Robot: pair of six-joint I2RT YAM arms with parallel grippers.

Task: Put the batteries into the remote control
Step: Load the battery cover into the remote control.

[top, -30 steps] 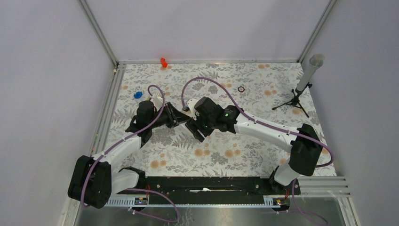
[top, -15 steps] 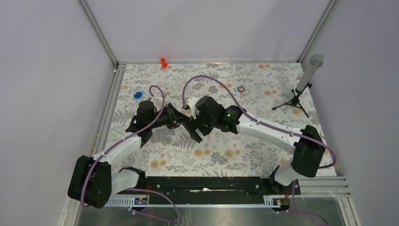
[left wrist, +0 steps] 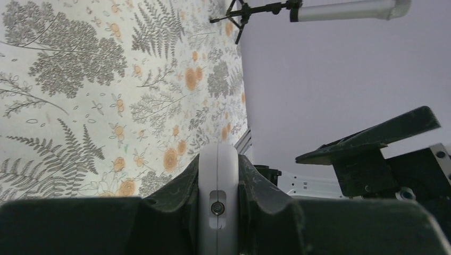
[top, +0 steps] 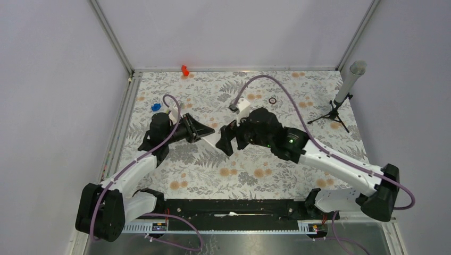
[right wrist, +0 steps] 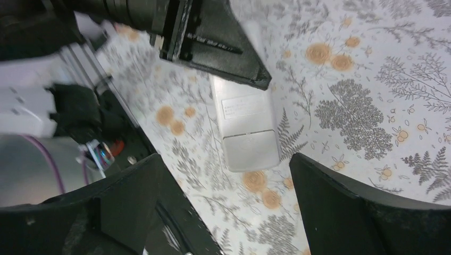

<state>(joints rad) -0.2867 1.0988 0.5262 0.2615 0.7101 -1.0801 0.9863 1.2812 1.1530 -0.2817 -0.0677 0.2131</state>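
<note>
Slim white rectangular remote control pinched in left gripper above centre of floral table, plain back up. Right gripper now spread wide, drawn back from remote. Batteries not visible; loading probably done

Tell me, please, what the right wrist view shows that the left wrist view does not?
Only the right wrist view shows the flat white back of the remote control, with its label and cover panel, and the right gripper with its jaws wide apart and empty. Only the left wrist view shows the remote's narrow end face and the tripod stand. Both show the left gripper shut on the remote, and the floral table cover.
</note>
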